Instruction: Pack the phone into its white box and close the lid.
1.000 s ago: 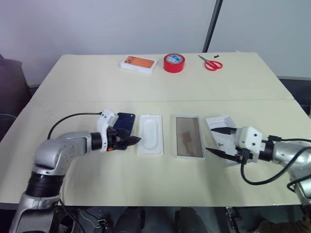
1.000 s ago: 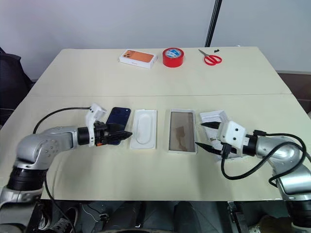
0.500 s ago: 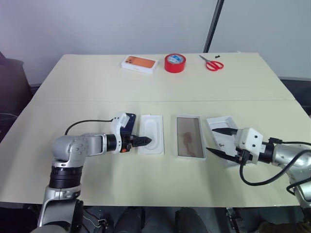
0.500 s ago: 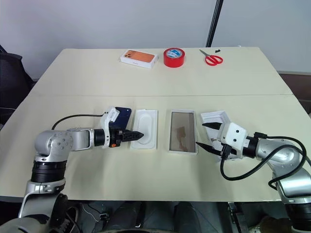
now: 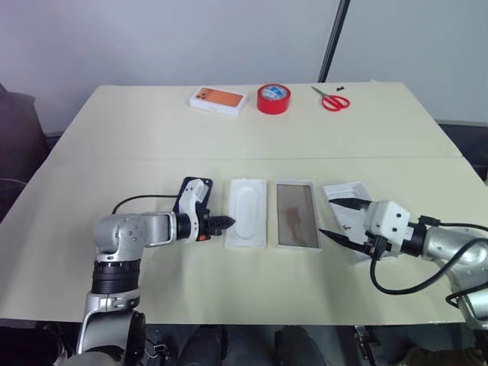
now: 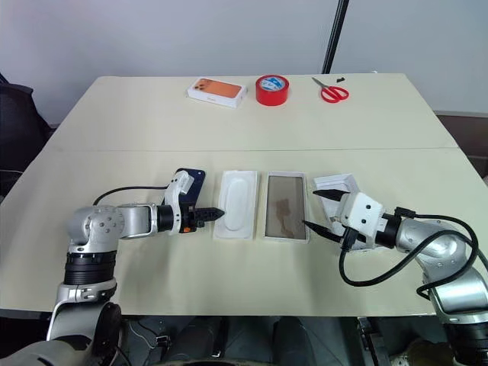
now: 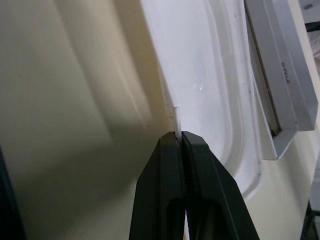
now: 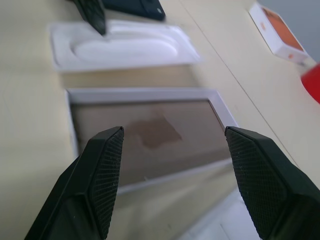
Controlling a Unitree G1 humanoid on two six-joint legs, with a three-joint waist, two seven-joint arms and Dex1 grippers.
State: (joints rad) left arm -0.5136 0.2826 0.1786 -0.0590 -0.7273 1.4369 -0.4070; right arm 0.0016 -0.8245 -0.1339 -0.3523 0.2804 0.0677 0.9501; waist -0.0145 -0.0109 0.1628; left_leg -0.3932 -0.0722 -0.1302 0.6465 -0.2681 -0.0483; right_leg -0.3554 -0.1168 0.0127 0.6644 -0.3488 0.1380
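My left gripper (image 6: 216, 213) is pinched together at the near left edge of the flat white insert (image 6: 237, 203), and the wrist view shows a thin white sliver at its tips; I cannot tell if that is the insert's rim. The phone (image 6: 188, 185) lies just behind my left wrist, its long axis running away from me, partly hidden by the wrist. Right of the insert, nearly touching it, sits the white box (image 6: 287, 216), parallel, floor bare. My right gripper (image 6: 322, 212) stands spread apart just right of the box, empty, with the lid (image 6: 335, 185) under and behind it. My left arm is nearer the phone; the table (image 6: 229, 282) in front is free.
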